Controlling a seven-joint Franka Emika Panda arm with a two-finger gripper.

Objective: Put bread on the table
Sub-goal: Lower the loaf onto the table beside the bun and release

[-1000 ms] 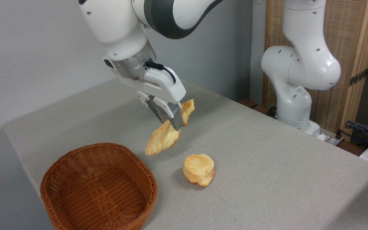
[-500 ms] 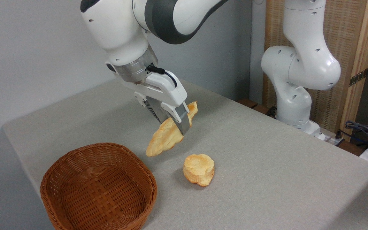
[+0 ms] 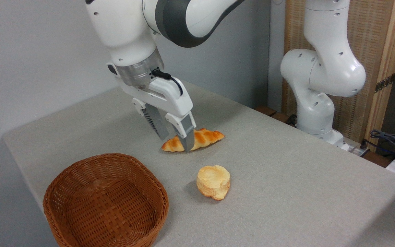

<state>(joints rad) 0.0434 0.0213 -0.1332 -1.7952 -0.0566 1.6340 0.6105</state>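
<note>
Grey wall behind; the large flat surface (image 3: 286, 178) in light grey-beige cloth fills the frame. The long braided golden-brown bread (image 3: 197, 139) lies flat on it at centre, apart from the round brown wicker basket (image 3: 106, 202) at lower left. The white two-finger claw (image 3: 175, 139) is at the loaf, fingers parted fully; contact cannot be told. Judged step: release. Next move calls for a straight lift clear. Count: one loaf, one small round golden bun (image 3: 213, 181), one basket.

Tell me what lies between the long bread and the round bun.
Nothing: only bare table cloth separates the bread from the bun, seen in the fixed camera.
</note>
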